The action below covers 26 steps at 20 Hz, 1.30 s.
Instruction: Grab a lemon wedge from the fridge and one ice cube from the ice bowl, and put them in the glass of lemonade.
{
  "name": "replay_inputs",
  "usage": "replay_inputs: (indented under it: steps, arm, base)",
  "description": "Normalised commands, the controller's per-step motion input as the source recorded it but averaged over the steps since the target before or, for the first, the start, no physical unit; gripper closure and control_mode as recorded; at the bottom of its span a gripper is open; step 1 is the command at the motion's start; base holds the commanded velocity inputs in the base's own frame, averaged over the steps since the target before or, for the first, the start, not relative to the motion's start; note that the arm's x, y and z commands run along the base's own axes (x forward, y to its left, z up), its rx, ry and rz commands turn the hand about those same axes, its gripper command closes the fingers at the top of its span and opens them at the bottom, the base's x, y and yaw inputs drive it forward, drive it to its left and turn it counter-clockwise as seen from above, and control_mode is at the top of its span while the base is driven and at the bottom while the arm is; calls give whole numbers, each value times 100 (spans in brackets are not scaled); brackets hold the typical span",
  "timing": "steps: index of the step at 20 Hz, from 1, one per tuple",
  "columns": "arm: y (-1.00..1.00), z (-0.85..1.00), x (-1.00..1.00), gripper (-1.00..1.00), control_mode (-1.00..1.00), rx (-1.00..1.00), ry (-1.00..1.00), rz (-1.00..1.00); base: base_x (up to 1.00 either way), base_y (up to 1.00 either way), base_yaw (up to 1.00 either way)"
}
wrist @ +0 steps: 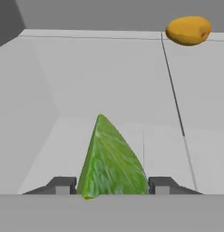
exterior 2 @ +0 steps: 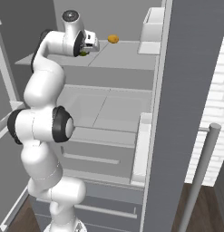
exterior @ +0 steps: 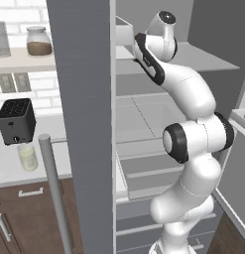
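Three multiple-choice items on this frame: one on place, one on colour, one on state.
1. Where is the green wedge?
A. Between the gripper's fingertips, on a fridge shelf
B. On the counter
C. In a drawer

2. What colour is the rounded piece further back on that shelf?
A. Red
B. Yellow-orange
C. Blue

3. How is the fridge door?
A. Shut
B. Swung open
C. Missing

Key:
1 A: the green wedge stands between the tips of the gripper on the fridge shelf.
2 B: the rounded piece is yellow-orange.
3 B: the fridge door stands open, shelves exposed.

one green wedge (wrist: 112, 158), one orange fruit (wrist: 188, 30)
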Motion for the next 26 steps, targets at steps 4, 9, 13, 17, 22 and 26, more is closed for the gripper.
replay_inputs:
  steps: [4,9,13,17,22,26]
  arm:
    - [0,-30,0,100,-100,-2,3,0]
    - [0,-4,0,100,-100,0,0,0]
    - [0,-44,-19,100,-100,0,-1,0]
    - [-1,-48,-58,100,-100,0,-7,0]
    - [0,-34,-73,100,-100,0,-14,0]
    - [-3,-19,-92,100,-100,0,-11,0]
  base:
    - [0,0,0]
    - [0,0,0]
    - [0,0,0]
    - [0,0,0]
    - [0,0,0]
    - [0,0,0]
